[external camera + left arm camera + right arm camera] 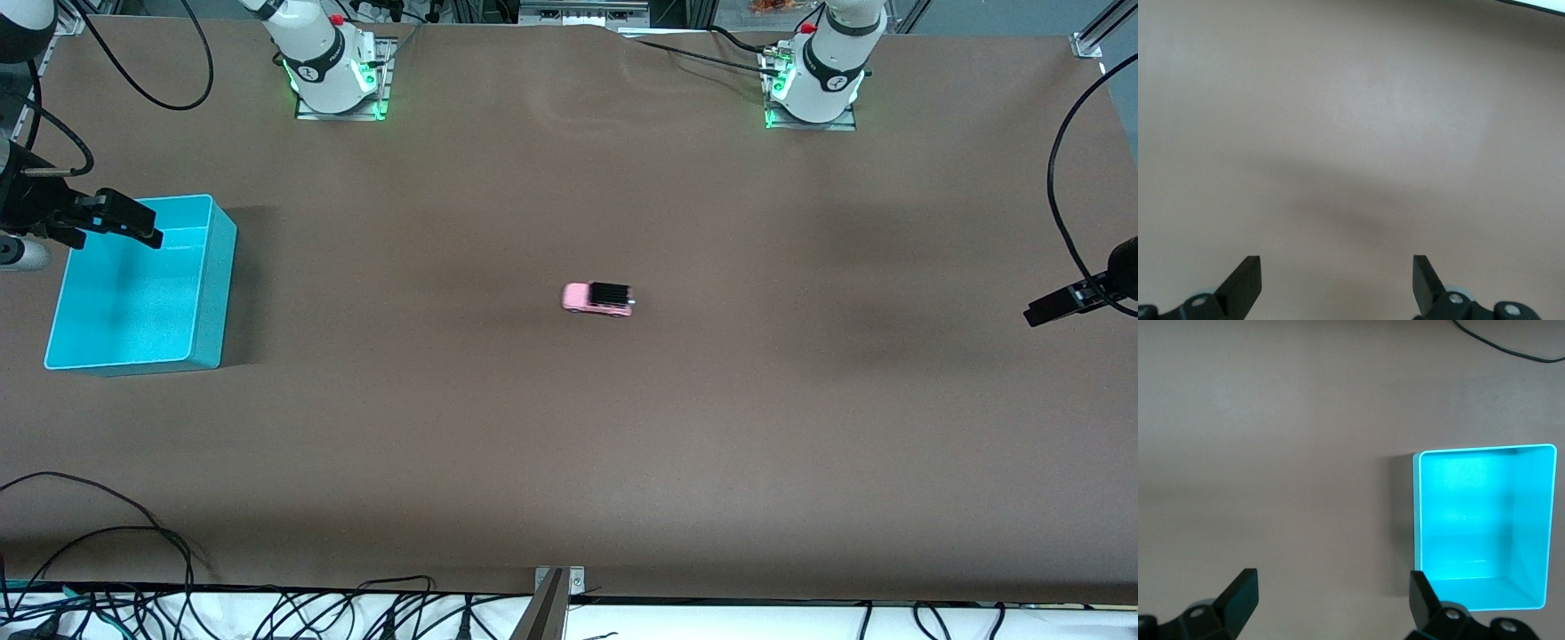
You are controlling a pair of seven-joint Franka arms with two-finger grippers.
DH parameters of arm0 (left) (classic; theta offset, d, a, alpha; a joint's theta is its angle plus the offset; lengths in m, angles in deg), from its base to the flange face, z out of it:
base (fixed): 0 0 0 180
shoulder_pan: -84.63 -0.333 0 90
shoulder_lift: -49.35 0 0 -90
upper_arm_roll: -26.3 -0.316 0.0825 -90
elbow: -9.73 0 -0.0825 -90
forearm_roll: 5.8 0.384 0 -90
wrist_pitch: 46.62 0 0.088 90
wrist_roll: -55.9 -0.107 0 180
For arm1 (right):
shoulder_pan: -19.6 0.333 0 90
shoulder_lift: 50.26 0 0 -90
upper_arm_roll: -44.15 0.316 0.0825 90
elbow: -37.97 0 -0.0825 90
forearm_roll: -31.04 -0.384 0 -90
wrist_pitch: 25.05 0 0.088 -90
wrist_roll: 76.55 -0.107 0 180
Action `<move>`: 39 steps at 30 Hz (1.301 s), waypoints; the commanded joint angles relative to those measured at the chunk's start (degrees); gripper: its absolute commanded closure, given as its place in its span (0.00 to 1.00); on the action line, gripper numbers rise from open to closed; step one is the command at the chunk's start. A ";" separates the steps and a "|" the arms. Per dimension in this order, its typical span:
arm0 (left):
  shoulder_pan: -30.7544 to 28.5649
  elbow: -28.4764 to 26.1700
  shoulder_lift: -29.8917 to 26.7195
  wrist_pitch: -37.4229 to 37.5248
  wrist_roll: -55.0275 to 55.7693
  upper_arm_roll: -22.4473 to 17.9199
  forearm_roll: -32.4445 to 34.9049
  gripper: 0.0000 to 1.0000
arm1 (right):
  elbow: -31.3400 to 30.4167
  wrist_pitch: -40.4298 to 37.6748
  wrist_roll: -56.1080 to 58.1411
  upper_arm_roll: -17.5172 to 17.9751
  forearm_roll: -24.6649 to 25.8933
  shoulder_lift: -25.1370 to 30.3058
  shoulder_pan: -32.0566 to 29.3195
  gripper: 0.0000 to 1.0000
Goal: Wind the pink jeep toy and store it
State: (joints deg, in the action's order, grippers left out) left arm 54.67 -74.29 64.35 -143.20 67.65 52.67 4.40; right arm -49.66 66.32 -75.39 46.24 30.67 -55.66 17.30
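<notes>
Brown, matte covering spreads over the whole wide table (pixel 569 444), which carries everything else. The turquoise plastic bin (pixel 218 293), an open rectangular box with nothing inside it, stands near the table's edge at the right arm's end, about midway between the edge where the arm bases stand and the edge nearest the front camera.

The right arm reaches in from that end, and the right gripper (pixel 133 222) hangs in the air over the bin's rim, at the corner of the bin farther from the front camera. In the right wrist view the right gripper (pixel 1331 593) has its black fingers spread wide with nothing between them, and the bin (pixel 1538 520) lies below it.

The left arm waits at the table's edge at the left arm's end, where the left gripper (pixel 1058 305) hangs over bare covering. The left wrist view shows the left gripper (pixel 1337 280) with its fingers released, wide apart and holding nothing, above plain brown surface.

The pink jeep toy (pixel 597 300), a tiny boxy car with a black roof and dark wheels, sits on its wheels near the middle of the table, well apart from the bin, every edge and both grippers.
</notes>
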 commanded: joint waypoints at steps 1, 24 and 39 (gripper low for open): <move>-0.28 3.08 0.29 2.80 -5.43 2.19 -1.67 0.00 | 0.89 -0.14 0.34 -0.07 0.55 -0.23 0.02 0.00; -0.80 1.23 -1.11 4.12 -13.25 3.87 -4.66 0.00 | 0.89 -0.14 0.34 -0.07 0.63 -0.23 0.02 0.00; -0.89 0.62 -1.46 4.12 -13.25 3.87 -4.66 0.00 | 0.89 -0.14 0.34 -0.07 0.55 -0.23 0.02 0.00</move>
State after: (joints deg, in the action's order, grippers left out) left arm 54.64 -72.67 64.25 -139.71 56.14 56.25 1.16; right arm -49.67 66.42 -75.39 46.20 30.67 -55.66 17.30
